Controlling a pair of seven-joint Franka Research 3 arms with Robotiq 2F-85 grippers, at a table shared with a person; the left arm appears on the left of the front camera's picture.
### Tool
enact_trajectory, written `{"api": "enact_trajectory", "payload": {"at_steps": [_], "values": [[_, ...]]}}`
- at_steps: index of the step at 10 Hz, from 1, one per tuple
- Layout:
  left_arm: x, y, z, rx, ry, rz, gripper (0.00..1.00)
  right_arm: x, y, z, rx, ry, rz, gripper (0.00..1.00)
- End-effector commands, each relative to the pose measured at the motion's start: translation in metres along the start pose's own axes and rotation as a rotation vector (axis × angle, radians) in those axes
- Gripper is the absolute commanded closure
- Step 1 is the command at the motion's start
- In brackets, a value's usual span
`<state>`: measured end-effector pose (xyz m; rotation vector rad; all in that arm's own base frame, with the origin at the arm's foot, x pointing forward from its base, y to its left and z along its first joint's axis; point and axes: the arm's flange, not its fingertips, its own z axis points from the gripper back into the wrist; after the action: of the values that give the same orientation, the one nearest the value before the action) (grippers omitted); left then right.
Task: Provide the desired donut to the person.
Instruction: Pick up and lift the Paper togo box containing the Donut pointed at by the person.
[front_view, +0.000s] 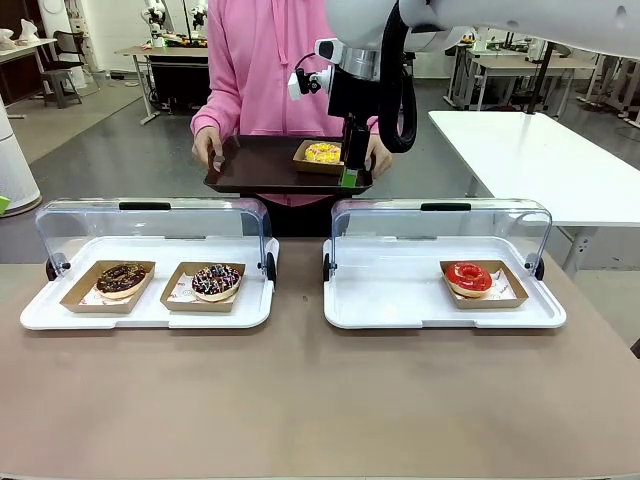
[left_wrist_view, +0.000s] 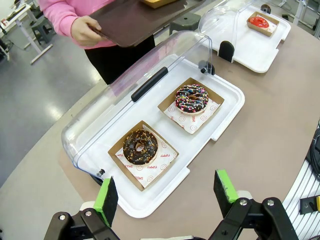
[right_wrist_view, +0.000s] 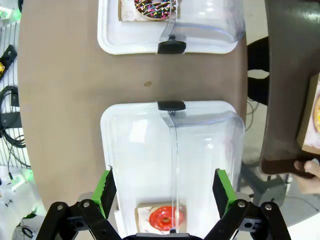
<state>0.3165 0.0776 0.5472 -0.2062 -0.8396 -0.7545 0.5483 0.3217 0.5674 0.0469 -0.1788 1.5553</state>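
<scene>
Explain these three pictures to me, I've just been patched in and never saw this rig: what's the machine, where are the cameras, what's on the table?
Two robot arms share a table with a person. The front picture looks across the table from the robot's side. The other two look along each arm's own fingers. The left gripper and the right gripper are both open and empty. On the table stand two white cases, lids up. The left case holds a nut donut and a sprinkle donut, the right case a red donut. The person holds a tray carrying a yellow donut.
</scene>
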Motion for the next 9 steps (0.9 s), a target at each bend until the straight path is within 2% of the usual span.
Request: {"api": "enact_trajectory", "payload": {"at_steps": [1,2,3,5,6,7,9], "values": [[-0.001,0.001,0.000,-0.005,-0.003,0.004,0.00,0.000,0.000,0.000,0.000,0.000,0.000,0.00],[-0.001,0.001,0.000,-0.005,-0.003,0.004,0.00,-0.036,0.011,0.032,-0.038,-0.042,-0.016,0.00],[-0.001,0.001,0.000,-0.005,-0.003,0.004,0.00,-0.085,0.037,0.066,-0.059,-0.095,-0.021,0.00],[-0.001,0.001,0.000,-0.005,-0.003,0.004,0.00,-0.169,0.084,0.094,-0.043,-0.206,-0.045,0.00],[-0.001,0.001,0.000,-0.005,-0.003,0.004,0.00,-0.212,0.106,0.098,-0.073,-0.277,-0.062,0.00],[-0.001,0.001,0.000,-0.005,-0.003,0.004,0.00,-0.257,0.133,0.091,-0.140,-0.354,-0.140,0.00],[-0.001,0.001,0.000,-0.005,-0.003,0.004,0.00,-0.310,0.185,0.068,-0.241,-0.441,-0.304,0.00]]}}
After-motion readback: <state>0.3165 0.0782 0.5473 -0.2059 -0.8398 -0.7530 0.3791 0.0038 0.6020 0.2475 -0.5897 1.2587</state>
